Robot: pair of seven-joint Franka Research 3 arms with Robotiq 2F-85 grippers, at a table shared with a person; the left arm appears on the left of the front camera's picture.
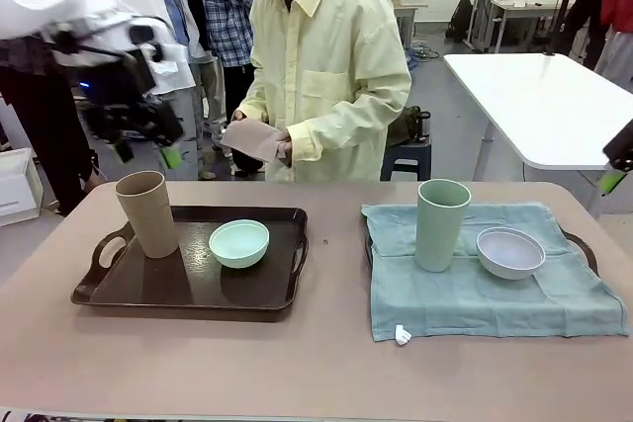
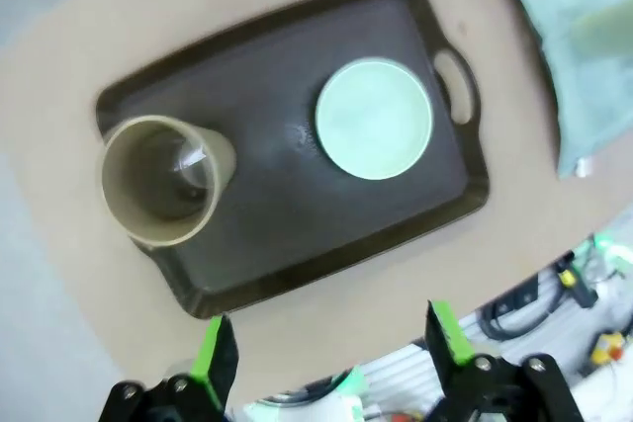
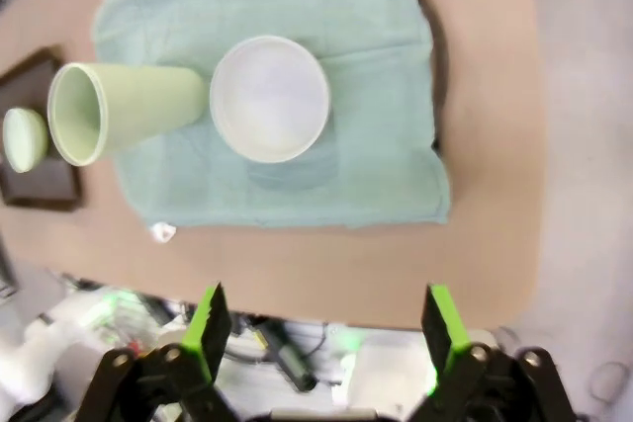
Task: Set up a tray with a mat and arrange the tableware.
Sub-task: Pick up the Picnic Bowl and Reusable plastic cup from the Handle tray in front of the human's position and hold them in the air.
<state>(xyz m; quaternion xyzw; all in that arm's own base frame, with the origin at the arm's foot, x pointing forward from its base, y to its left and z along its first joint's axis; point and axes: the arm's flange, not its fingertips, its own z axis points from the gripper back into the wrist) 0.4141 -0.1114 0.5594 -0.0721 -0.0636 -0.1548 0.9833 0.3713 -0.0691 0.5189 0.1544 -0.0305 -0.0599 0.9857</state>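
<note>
Right tray matted and set; left tray lacks its mat.
Near: dark brown plastic tray [image 1: 188,294] holds tall tan-brown cup [image 1: 146,212] and small mint green bowl [image 1: 238,243], no mat beneath; alongside, teal cloth mat [image 1: 475,294] covers a second tray [image 1: 586,247], pale green cup [image 1: 441,224] and greyish-white bowl [image 1: 510,251] upright on it. Left gripper [image 2: 328,328] and right gripper [image 3: 324,298] hang high, jaws wide, empty. Far: person [image 1: 326,66] holds folded tan cloth [image 1: 250,138]. Judgement: next, cup and bowl must come off so that mat can go down.

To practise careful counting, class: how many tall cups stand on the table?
2. The tan-brown cup stands on the dark tray at the left; the pale green cup stands on the teal cloth at the right. No hidden ones are apparent.
</note>
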